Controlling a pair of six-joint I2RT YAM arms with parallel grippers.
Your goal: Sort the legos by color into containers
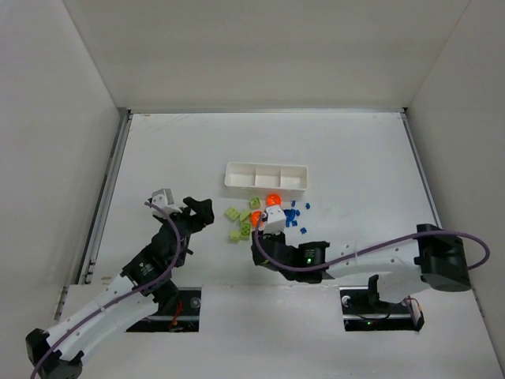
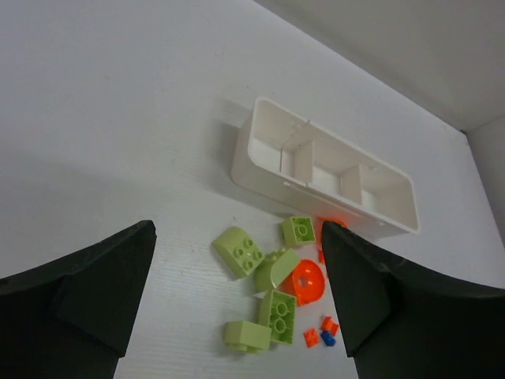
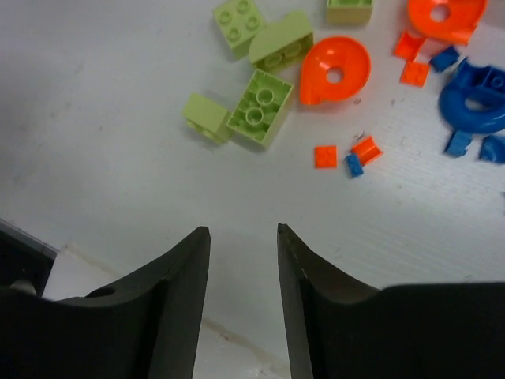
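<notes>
Sorting has not started, as I read it: all three compartments of the tray (image 1: 264,187) are bare and every piece lies loose on the table (image 1: 355,158) just in front of it. My left gripper (image 1: 201,213) hangs left of the pile, jaws wide and holding nothing. My right gripper (image 3: 243,233) sits on the near side of the pile, jaws partly open with nothing between them. I judge this is the approach to a first pick, so next I need to reach forward, straddle one piece and close on it. Across the pile I count five green bricks (image 3: 260,106), two orange discs (image 3: 335,71) and four small orange bits (image 3: 325,155). Then comes a blue ring (image 3: 473,99) with scattered blue bits (image 3: 354,164) I cannot count fully.
</notes>
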